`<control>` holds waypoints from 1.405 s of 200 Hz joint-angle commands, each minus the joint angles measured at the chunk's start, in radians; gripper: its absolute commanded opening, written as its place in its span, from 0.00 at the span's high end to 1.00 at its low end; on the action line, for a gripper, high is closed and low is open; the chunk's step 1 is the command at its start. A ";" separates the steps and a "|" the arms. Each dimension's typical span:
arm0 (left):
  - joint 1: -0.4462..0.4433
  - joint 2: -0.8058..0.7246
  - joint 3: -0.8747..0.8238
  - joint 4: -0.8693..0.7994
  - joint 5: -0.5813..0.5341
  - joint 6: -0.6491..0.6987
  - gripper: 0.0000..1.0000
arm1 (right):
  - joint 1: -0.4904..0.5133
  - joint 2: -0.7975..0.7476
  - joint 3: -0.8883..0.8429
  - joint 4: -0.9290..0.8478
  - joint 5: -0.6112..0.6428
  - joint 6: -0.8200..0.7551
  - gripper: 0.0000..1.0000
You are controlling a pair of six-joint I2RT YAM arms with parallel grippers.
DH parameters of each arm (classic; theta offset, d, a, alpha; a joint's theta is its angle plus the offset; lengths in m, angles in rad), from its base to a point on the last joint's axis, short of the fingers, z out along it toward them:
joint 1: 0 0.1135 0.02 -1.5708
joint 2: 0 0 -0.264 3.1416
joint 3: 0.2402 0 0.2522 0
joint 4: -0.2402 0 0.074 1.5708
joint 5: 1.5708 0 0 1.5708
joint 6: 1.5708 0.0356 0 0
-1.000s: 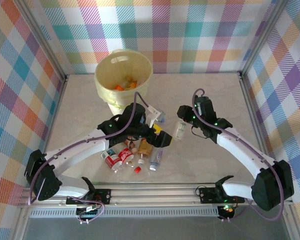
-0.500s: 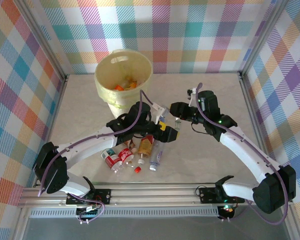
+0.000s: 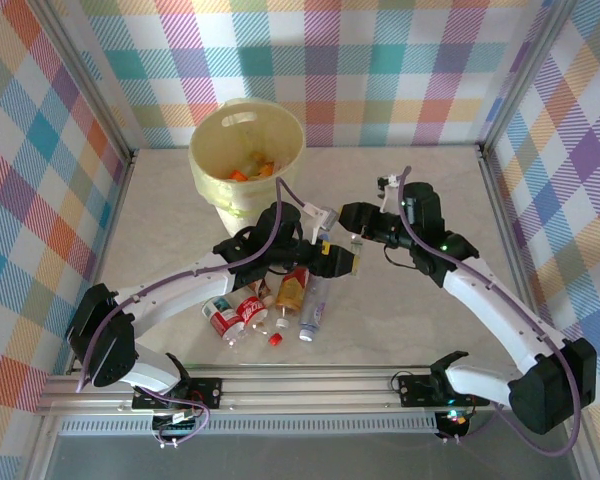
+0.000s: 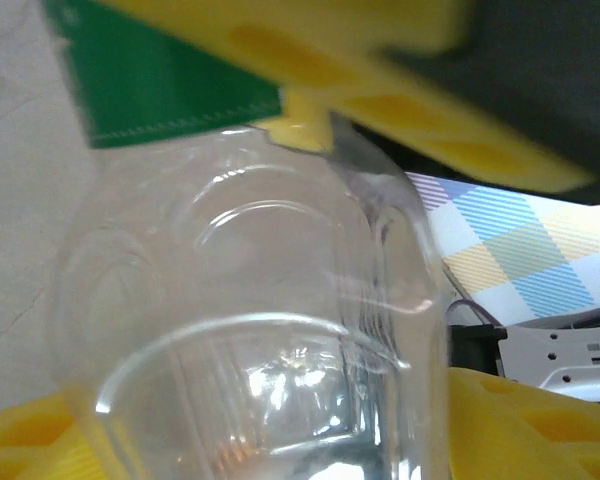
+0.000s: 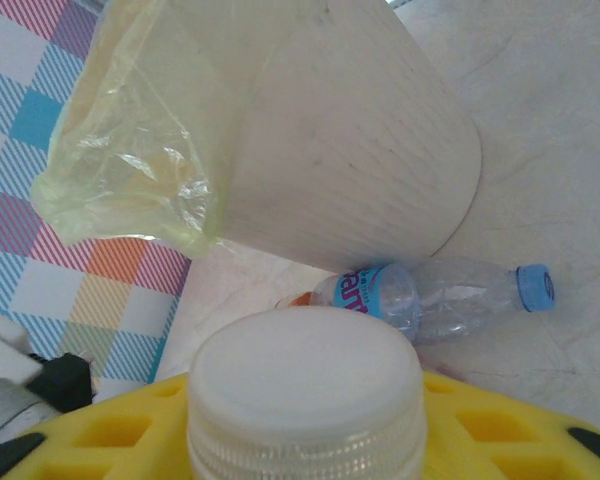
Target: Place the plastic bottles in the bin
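Left wrist view: the left gripper (image 3: 337, 262) clamps a clear, green-labelled bottle (image 4: 250, 300) held above the table, near the bin (image 3: 202, 172). The right gripper (image 3: 352, 222) sits at its white cap (image 5: 305, 385); how firmly, I cannot tell. This looks like a handover: next, right releases and left carries it over the bin.

Bright even light, wrist close-ups blurred

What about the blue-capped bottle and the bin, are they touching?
Cannot tell. In the right wrist view the blue-capped bottle lies at the foot of the bin, their outlines meeting, but that angle could hide a gap.
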 commanded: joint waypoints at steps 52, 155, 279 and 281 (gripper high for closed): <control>-0.006 -0.021 0.074 -0.066 -0.042 0.005 0.41 | -0.002 -0.142 -0.009 -0.080 0.119 -0.084 0.17; 0.093 0.015 0.432 -0.460 -0.113 0.143 0.41 | -0.002 -0.266 0.055 -0.333 0.002 -0.321 0.00; 0.502 0.207 0.936 -0.787 -0.141 0.289 0.39 | -0.002 -0.294 0.020 -0.330 -0.109 -0.306 0.00; 0.506 0.217 0.946 -0.794 -0.145 0.291 0.39 | -0.002 -0.294 0.018 -0.331 -0.109 -0.303 0.00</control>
